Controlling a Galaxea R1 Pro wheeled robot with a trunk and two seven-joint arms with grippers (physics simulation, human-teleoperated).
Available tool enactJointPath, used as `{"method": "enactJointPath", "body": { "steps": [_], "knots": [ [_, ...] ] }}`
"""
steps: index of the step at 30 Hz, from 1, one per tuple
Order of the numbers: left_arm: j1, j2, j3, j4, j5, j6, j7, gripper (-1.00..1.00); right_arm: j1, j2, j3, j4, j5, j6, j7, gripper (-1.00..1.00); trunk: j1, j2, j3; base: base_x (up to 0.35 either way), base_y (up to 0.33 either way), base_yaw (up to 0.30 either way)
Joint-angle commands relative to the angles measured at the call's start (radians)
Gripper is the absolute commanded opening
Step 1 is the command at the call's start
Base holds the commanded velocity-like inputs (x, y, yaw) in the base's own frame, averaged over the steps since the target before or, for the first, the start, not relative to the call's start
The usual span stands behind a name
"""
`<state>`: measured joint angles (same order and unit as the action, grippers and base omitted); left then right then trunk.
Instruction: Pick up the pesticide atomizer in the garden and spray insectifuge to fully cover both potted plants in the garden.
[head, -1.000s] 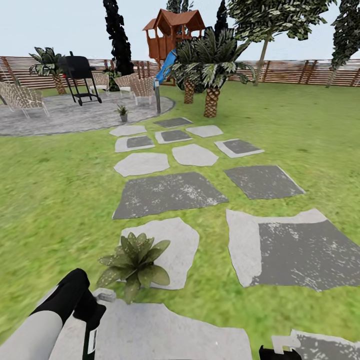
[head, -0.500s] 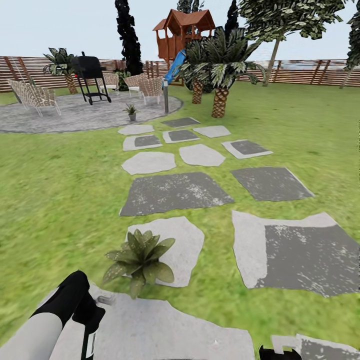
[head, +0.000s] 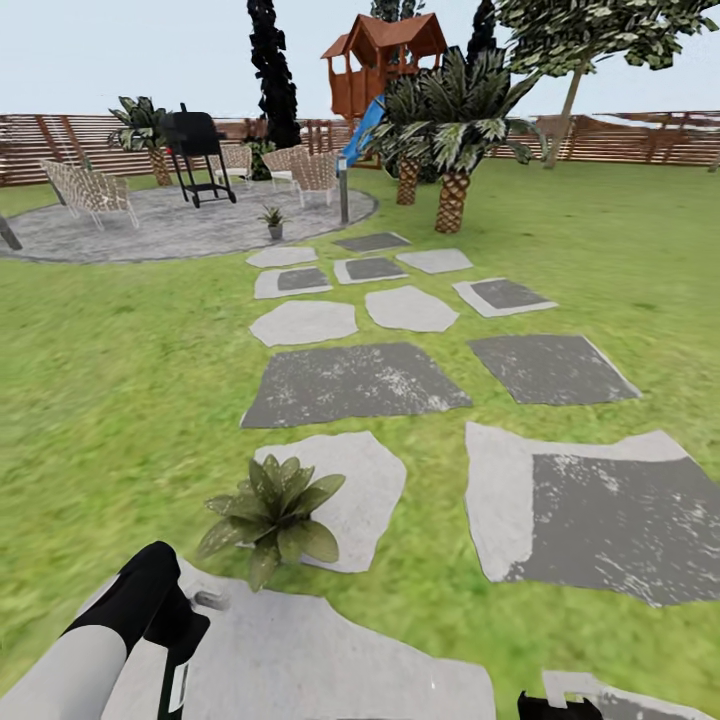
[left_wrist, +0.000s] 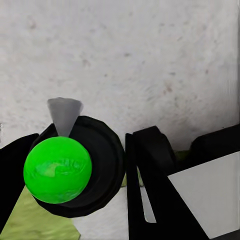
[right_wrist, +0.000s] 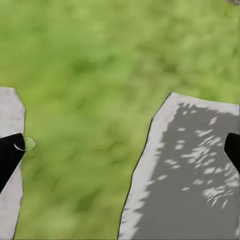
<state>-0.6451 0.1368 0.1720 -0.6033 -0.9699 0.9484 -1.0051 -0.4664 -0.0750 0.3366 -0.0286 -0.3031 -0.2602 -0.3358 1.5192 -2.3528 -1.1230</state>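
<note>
Bright even daylight; shadows dark; grass (head: 120, 380) blurred; wrist views soft, low-resolution.

potted plant (head: 272, 505) just ahead, lawn (head: 120, 380) open

green lawn (head: 120, 380), grey stepping stones (head: 350, 385), brown fence (head: 640, 140), green-leaved potted plant (head: 272, 505)

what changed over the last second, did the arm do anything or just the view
Just the view: the whole scene slid rightward, so the camera turned left. The left gripper holds the green-topped spray bottle low beside the near green rosette plant, as before.
</note>
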Motion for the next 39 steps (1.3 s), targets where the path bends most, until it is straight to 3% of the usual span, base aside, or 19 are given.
{"method": "enactJointPath", "body": {
  "steps": [1,10,21,30,39],
  "knots": [
    [-0.001,-0.001,0.004,-0.001,-0.010,0.004,-0.010,-1.00,0.000,0.000,0.009,-0.001,-0.010,-0.003,-0.002,1.00,0.000,0.000,-0.001,0.313,-0.131,0.272],
    [-0.001,-0.006,0.005,-0.001,-0.017,0.004,-0.009,-1.00,0.000,-0.001,0.009,-0.001,-0.010,-0.002,-0.002,1.00,0.000,0.000,-0.001,0.104,-0.069,0.105],
    [-0.001,-0.010,0.005,-0.003,-0.019,0.004,-0.007,-1.00,0.000,0.000,0.009,-0.001,-0.009,-0.003,-0.002,1.00,0.000,0.000,-0.001,-0.161,-0.241,0.007],
    [-0.001,-0.010,0.005,-0.004,-0.020,0.005,-0.007,-1.00,0.000,0.000,0.009,-0.001,-0.008,-0.003,-0.002,1.00,0.000,0.000,-0.001,-0.113,-0.283,0.246],
    [-0.001,-0.011,0.004,-0.003,-0.018,0.004,-0.007,-1.00,0.000,0.000,0.009,-0.001,-0.009,-0.002,-0.002,1.00,0.000,0.000,-0.001,0.105,-0.309,0.277]
  ]
}}
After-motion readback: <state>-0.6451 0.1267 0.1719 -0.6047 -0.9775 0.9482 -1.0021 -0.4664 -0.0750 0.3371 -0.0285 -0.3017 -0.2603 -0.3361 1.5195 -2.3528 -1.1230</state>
